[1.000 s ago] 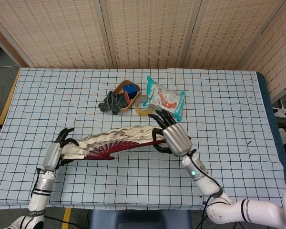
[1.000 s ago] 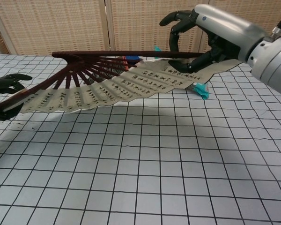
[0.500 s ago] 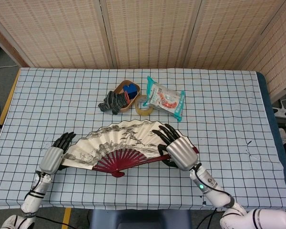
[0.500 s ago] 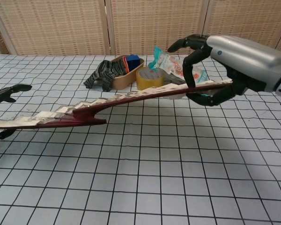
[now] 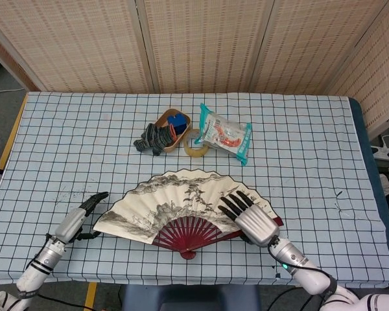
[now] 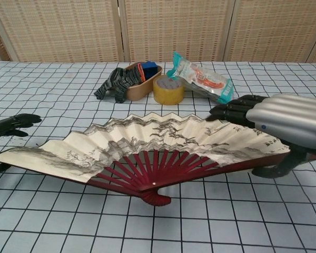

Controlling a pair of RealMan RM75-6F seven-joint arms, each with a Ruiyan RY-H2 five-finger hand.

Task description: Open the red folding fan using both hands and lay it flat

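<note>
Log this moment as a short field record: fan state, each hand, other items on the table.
fan: red-ribbed paper folding fan, spread open, low over the checked tablecloth
right hand: right hand fingers over the fan's right end, holding that edge
left hand: left hand by the fan's left tip, fingers apart; contact unclear
other items: yellow tape roll, plastic snack packet, wooden tray

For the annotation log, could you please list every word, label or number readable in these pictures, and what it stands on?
None can be read.
Snack packet: red printing, too blurred to read.
Fan: an ink landscape; any writing is too small to tell.
Tape roll: no visible label.
</note>
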